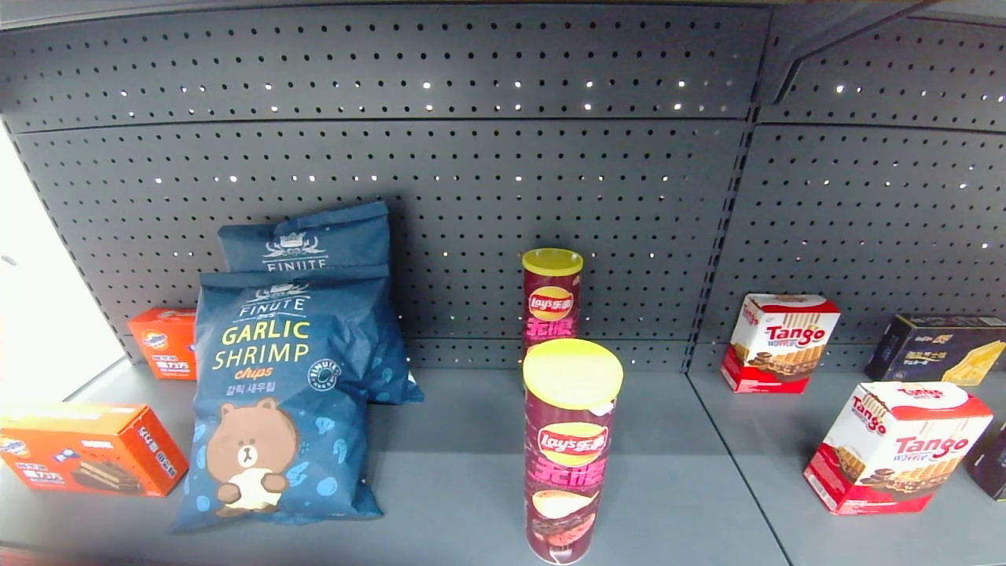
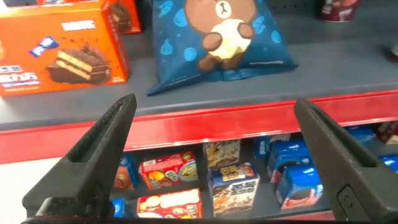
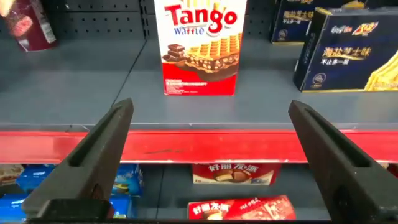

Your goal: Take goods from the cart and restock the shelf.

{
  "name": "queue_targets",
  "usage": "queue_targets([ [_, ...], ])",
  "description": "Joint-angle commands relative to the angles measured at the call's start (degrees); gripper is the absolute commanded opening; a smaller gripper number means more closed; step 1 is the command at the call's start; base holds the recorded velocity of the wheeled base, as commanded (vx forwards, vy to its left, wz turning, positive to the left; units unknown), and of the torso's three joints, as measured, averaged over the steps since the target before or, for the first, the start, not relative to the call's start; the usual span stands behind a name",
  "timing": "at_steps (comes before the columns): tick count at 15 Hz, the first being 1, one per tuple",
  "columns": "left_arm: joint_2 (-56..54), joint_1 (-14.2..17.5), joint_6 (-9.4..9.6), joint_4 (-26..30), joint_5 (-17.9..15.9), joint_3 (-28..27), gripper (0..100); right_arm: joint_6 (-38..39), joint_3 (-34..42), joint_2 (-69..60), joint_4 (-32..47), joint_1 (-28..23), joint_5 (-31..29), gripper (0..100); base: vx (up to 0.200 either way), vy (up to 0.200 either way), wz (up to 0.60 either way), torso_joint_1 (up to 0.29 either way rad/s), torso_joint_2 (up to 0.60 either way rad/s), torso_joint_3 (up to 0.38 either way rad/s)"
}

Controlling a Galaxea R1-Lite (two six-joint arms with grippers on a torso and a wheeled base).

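We note the grey shelf (image 1: 471,472) spanning the head view. The left end effector (image 2: 214,102) and right end effector (image 3: 209,104) both stand wide open, holding nothing, in front of the shelf. Two blue chip bags (image 1: 283,401) stand left of centre, two chip canisters (image 1: 570,448) at centre, wafer boxes (image 1: 900,448) at right, and orange boxes (image 1: 86,448) at lower left.

We see matt black, plastic-looking fingers (image 2: 99,149) on both the left gripper (image 2: 214,99) and the right gripper (image 3: 210,102). Beyond them the shelf board (image 1: 471,464) looks like smooth matt grey painted metal, and its front strip (image 2: 205,127) is a glossier red. Past the left gripper lie a crinkled film chip bag (image 2: 217,37) and a glossy orange cardboard box (image 2: 62,43). Past the right gripper stands a glossy wafer box (image 3: 200,46). Ahead, between the two grippers, a glossy chip can (image 1: 567,464) has a smooth yellow plastic lid (image 1: 572,373).
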Motion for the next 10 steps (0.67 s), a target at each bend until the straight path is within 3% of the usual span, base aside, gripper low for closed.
queue_targets([
  [1, 0.2, -0.01, -0.09, 0.0, -0.22, 0.01, 100, -0.06, 0.0, -0.83, -0.02, 0.27, 0.01, 100, 0.0, 0.0, 0.0, 0.0, 0.0, 0.0],
  [10, 0.2, -0.01, -0.18, 0.0, 0.66, 0.01, 100, -0.06, 0.0, -0.83, -0.02, 0.27, 0.01, 100, 0.0, 0.0, 0.0, 0.0, 0.0, 0.0],
])
